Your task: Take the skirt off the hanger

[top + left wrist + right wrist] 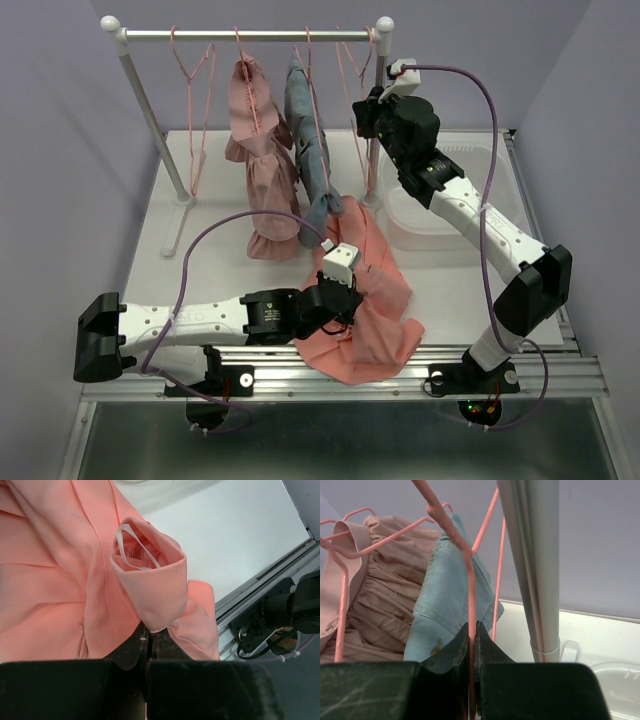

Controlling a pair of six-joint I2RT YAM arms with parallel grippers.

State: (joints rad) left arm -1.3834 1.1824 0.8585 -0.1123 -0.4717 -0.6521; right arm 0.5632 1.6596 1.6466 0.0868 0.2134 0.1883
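Note:
The salmon skirt (368, 305) lies bunched on the table near the front edge. My left gripper (338, 288) is shut on a fold of its waistband. In the left wrist view, the cloth is pinched between the jaws of the left gripper (148, 632), and a white label (133, 551) shows inside the fold of the skirt (60, 580). Up at the rail, my right gripper (367, 106) is shut on the hanger (352, 130). The right wrist view shows the hanger (468, 575) as a thin pink wire running between the closed jaws of the right gripper (472, 628), with no salmon cloth on it.
A white clothes rack (245, 36) spans the back, its right post (535, 565) close beside my right gripper. On it hang a dusty-pink ruffled garment (260, 170), a denim garment (308, 140) and a bare pink hanger (196, 90). A clear plastic bin (455, 160) stands at the right.

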